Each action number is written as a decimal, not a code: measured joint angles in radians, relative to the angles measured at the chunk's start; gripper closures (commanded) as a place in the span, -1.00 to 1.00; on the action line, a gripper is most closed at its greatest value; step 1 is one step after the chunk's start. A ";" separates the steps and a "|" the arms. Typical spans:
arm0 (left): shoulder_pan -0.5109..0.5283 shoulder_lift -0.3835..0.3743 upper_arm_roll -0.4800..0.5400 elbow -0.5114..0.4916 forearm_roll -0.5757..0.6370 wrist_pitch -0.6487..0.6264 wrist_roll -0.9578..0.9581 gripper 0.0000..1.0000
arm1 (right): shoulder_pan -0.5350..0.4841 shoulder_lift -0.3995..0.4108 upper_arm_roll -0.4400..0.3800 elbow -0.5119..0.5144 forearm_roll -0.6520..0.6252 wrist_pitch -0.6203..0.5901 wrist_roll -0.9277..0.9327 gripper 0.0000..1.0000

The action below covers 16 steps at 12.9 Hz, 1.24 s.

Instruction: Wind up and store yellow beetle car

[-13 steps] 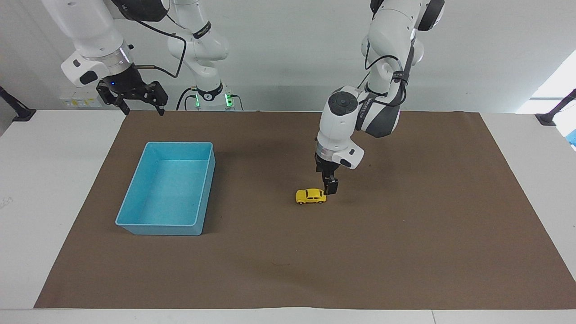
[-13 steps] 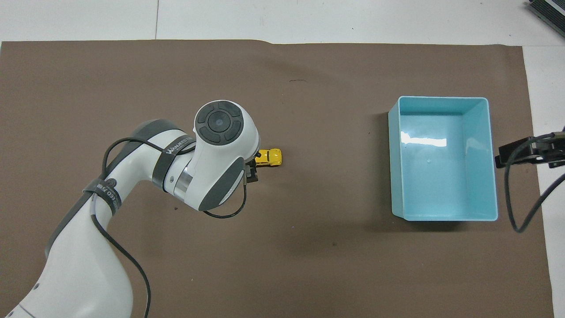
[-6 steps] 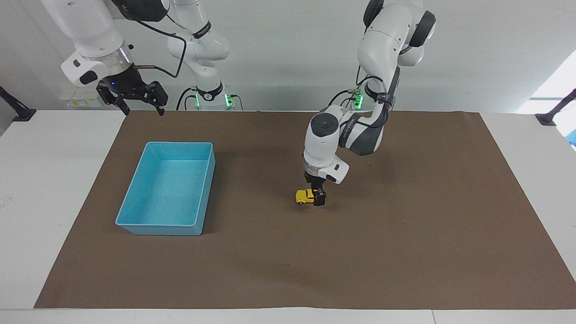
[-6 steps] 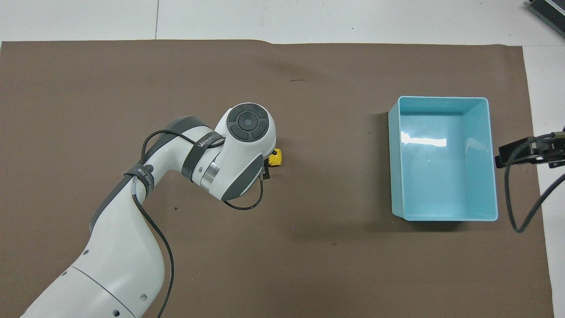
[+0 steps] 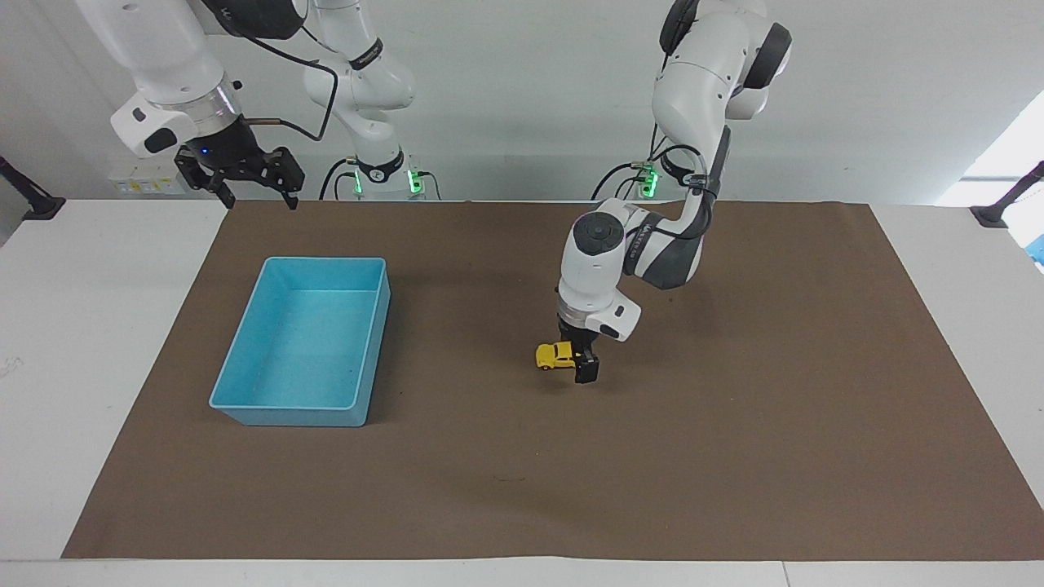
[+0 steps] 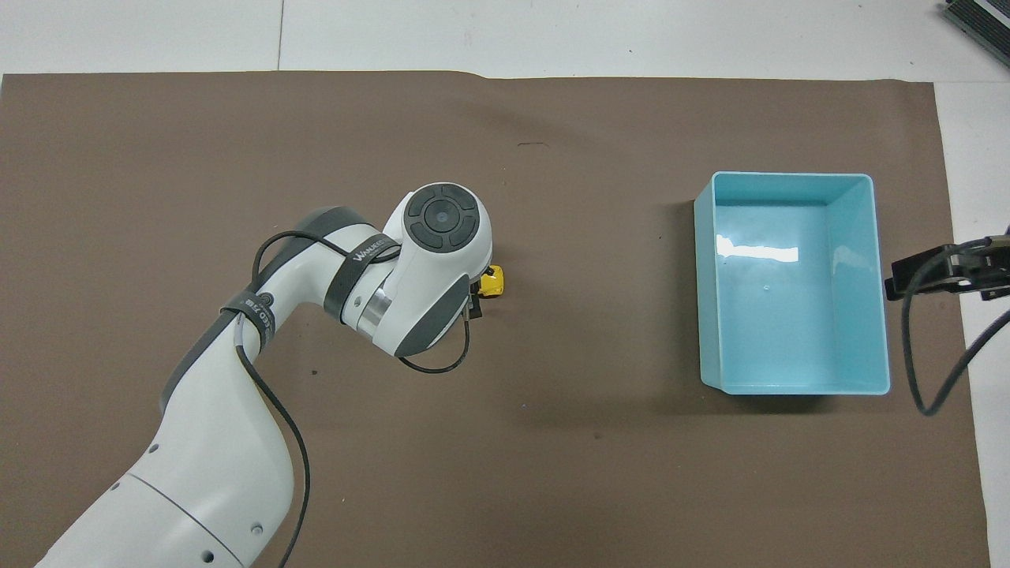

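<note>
A brown paper mat (image 5: 734, 456) covers the table. The light blue rectangular plastic bin (image 5: 245, 408) sits toward the right arm's end. The right gripper (image 5: 249, 194) waits, fingers spread. The left gripper (image 5: 577, 360) straddles the tiny yellow beetle car (image 5: 553, 356) mid-mat, fingers wide around it.

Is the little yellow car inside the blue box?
No, the yellow beetle car sits on the brown mat under the left gripper, apart from the blue bin, which has nothing in it.
</note>
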 measured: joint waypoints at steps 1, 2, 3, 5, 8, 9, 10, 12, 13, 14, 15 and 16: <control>0.000 0.003 -0.001 -0.002 0.000 0.000 0.000 -1.00 | 0.000 0.000 0.000 0.000 0.000 0.000 0.000 -1.00; 0.000 0.006 -0.002 -0.003 0.000 0.000 0.000 -1.00 | 0.000 0.000 0.000 0.000 0.000 0.000 0.000 -1.00; 0.000 0.008 -0.003 -0.003 0.000 0.000 0.000 -0.62 | 0.000 0.000 0.000 0.000 0.000 0.000 0.000 -1.00; 0.000 0.009 -0.004 -0.004 0.000 0.000 0.000 0.42 | 0.000 0.000 0.000 0.000 0.000 0.000 0.000 -1.00; -0.002 0.008 -0.011 -0.004 0.000 -0.001 0.006 0.67 | 0.000 0.000 0.000 0.000 0.000 0.000 0.000 -1.00; -0.002 0.007 -0.011 -0.004 0.000 -0.001 0.018 0.69 | 0.000 0.000 0.000 0.000 0.000 0.000 0.000 -1.00; -0.002 0.007 -0.010 -0.004 0.000 -0.001 0.025 0.70 | 0.000 0.000 0.000 0.000 0.000 0.000 0.000 -1.00; -0.002 0.006 -0.010 -0.005 0.000 -0.001 0.041 0.69 | 0.000 0.000 0.000 0.000 0.000 0.000 0.000 -1.00; -0.002 0.005 -0.010 -0.007 0.000 -0.001 0.053 0.69 | 0.000 0.000 0.000 0.000 0.000 0.000 0.000 -1.00; 0.000 0.003 -0.009 -0.010 0.000 -0.001 0.065 0.69 | 0.000 0.000 0.000 0.000 0.000 0.000 0.000 -1.00; 0.005 -0.001 -0.009 -0.016 0.000 -0.001 0.079 0.69 | 0.000 0.000 0.000 0.000 0.000 0.000 0.000 -1.00; 0.011 -0.007 -0.008 -0.025 0.000 -0.002 0.092 0.69 | 0.000 0.000 0.000 0.000 0.000 0.000 0.000 -1.00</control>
